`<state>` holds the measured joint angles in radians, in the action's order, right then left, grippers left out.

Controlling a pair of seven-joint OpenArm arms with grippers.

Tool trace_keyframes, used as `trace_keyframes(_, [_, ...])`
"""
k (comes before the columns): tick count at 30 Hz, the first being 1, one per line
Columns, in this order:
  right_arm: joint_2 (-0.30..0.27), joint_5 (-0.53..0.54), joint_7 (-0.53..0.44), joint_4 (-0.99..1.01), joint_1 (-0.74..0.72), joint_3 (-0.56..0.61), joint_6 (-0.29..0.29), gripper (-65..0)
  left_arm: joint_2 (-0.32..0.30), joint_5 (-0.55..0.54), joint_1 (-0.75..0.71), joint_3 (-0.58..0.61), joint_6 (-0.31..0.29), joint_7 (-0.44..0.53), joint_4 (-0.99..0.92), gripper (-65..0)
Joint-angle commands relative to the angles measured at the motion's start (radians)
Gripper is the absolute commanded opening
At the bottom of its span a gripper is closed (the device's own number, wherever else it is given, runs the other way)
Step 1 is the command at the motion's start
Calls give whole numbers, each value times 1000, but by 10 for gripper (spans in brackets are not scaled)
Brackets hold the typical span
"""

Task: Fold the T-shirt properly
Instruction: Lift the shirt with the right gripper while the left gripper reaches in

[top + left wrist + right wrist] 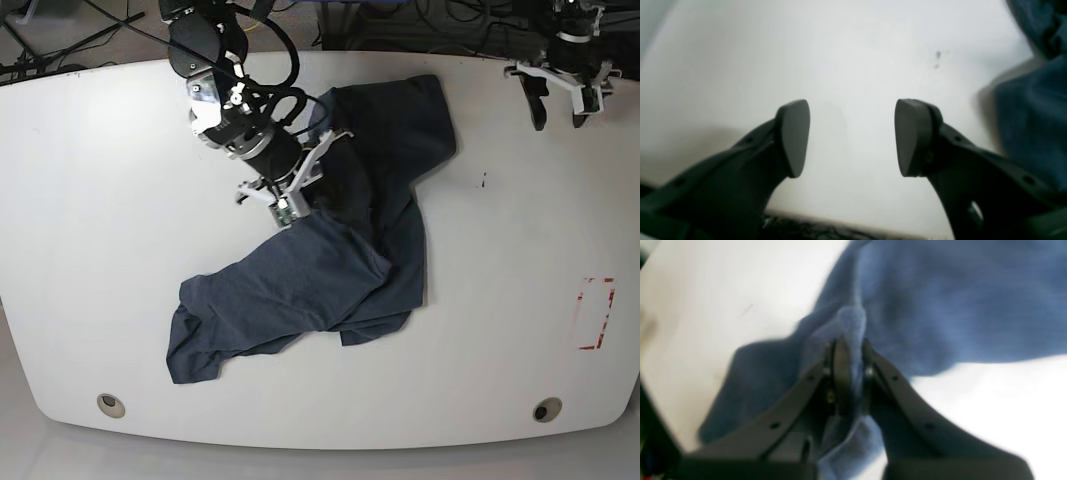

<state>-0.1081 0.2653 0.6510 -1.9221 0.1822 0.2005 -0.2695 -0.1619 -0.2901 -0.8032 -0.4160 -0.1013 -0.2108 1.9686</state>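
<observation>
The dark slate-blue T-shirt (330,260) lies crumpled across the middle of the white table (100,250), no lettering showing. My right gripper (288,210) holds up its upper left part. In the right wrist view, the right gripper (853,353) is shut on a raised fold of the T-shirt (940,306), with cloth pinched between the fingers. My left gripper (558,112) hovers at the far right of the table, away from the shirt. In the left wrist view, the left gripper (851,136) is open over bare table with nothing between its fingers, and the T-shirt (1033,126) shows blurred at the right edge.
A red rectangular marking (597,313) sits near the table's right edge. Two round holes (111,404) (545,409) lie near the front edge. A small dark speck (484,181) marks the table right of the shirt. Cables (400,20) run behind the far edge.
</observation>
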Motion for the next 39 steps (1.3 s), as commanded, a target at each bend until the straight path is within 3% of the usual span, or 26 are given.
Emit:
trace_keyframes(1, [-15, 10, -29, -61, -5, -36, -6, -650, -9, -4, 21, -8, 8, -31, 21, -279])
trace_keyframes(9, [-91, 12, -106, -95, 32, -183, -7, -650, -9, -10, 195, 18, 7, -189, 22, -279])
trace_keyframes(17, [-81, 12, -165, -93, 95, -352, -104, -650, -9, -5, 453, 125, 7, -393, 13, -279])
trace_keyframes(21, [-81, 12, -168, -95, 121, -393, -113, -650, 11, -4, 583, 203, 7, -471, -22, -279])
trace_keyframes(28, [-81, 12, -165, -95, 133, -447, -126, -650, 86, -2, 769, 268, 7, -494, -220, -279])
trace_keyframes(34, [-81, 12, -165, -93, 133, -461, -126, -650, 114, -5, 904, 309, 7, -490, -426, -279])
trace_keyframes(39, [-81, 10, -165, -92, 132, -459, -124, -650, 150, -8, 997, 345, 7, -442, -575, -279])
